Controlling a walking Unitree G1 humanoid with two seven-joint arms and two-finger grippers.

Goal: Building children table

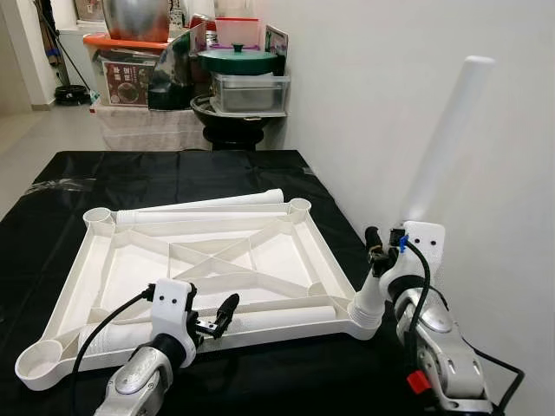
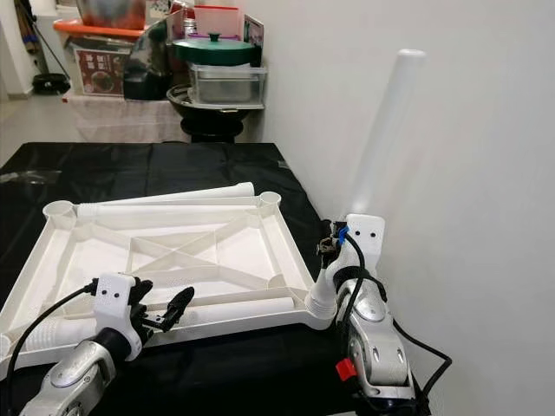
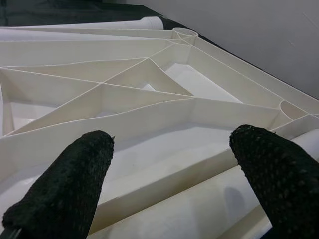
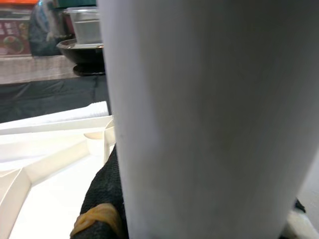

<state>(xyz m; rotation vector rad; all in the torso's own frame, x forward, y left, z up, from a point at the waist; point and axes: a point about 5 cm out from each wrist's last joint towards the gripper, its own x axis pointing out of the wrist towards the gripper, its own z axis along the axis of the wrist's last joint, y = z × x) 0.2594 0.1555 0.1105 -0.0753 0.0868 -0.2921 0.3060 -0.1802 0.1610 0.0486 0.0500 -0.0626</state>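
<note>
Since the tabletop (image 1: 208, 260) is lying upside down on the black cloth (image 1: 173, 173), ribs and corner sockets facing up, it's basically set up so I can drop legs straight into the corners, and that's what I reckon I'm in the middle of: the right gripper (image 1: 381, 247) is clamped around the base of a white table leg (image 1: 438, 143) that stands nearly upright, leaning a bit toward the wall (image 1: 416, 87), with its bottom end seated in the near right corner socket (image 1: 366, 312). I'd say it's held low like that so I can push or twist it home without it wobbling. The left gripper (image 1: 212, 321) has its fingers (image 3: 65, 189) spread wide, gripping nothing, hovering just above a second leg (image 1: 277, 319) lying along the near edge inside the tray-like underside, so my guess is that's the next one to grab. Two more legs (image 1: 208, 210) lie along the far edge, one partly outside the frame. The other three corner sockets (image 1: 39, 355) look empty. Behind the table there's clutter against the wall: a clear plastic tub (image 1: 250, 91) with a green lidded pot (image 1: 238, 59) sitting on top, can't tell what's inside either one
</note>
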